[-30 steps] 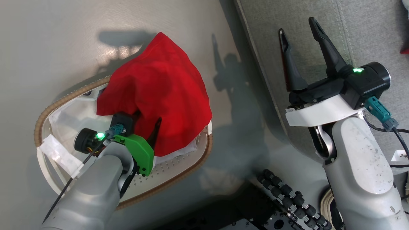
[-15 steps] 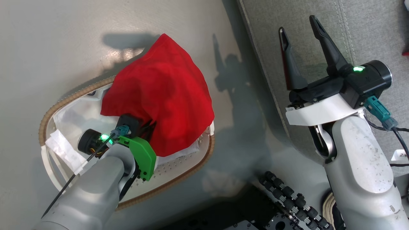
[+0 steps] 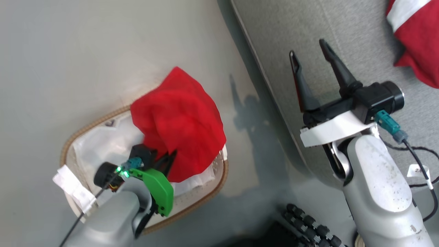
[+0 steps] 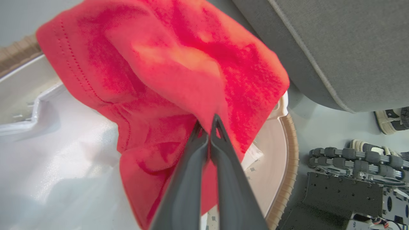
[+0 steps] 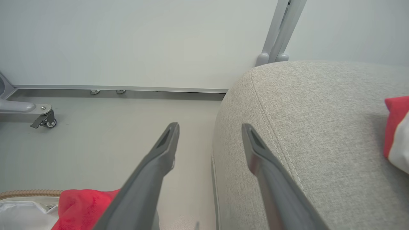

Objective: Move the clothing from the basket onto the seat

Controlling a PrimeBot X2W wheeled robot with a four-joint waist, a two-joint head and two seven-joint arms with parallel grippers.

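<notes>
A plain bright red garment (image 3: pixel 178 120) hangs bunched over the far right end of the oval basket (image 3: pixel 219 181). My left gripper (image 3: pixel 168 158) is shut on its lower fold. The left wrist view shows the fingertips pinched together (image 4: pixel 207 123) in the red garment (image 4: pixel 166 64), above the white liner (image 4: pixel 48 143). My right gripper (image 3: pixel 307 48) is open and empty over the edge of the grey sofa (image 3: pixel 343 27). A red garment with white stripes (image 3: pixel 415 34) lies on the sofa's seat; its edge (image 5: pixel 396 127) also appears in the right wrist view.
The robot's dark base with rollers (image 3: pixel 308 223) sits by the sofa's front edge. A shoe (image 4: pixel 389 119) rests on the floor beside the sofa. A wall, a metal post (image 5: pixel 281 28) and a caster (image 5: pixel 48 121) lie beyond the pale floor (image 3: pixel 85 51).
The head camera has shifted, bringing the striped garment on the sofa into sight. The red garment has gathered into a narrower bunch, drawn up by my left gripper. The right gripper stays open.
</notes>
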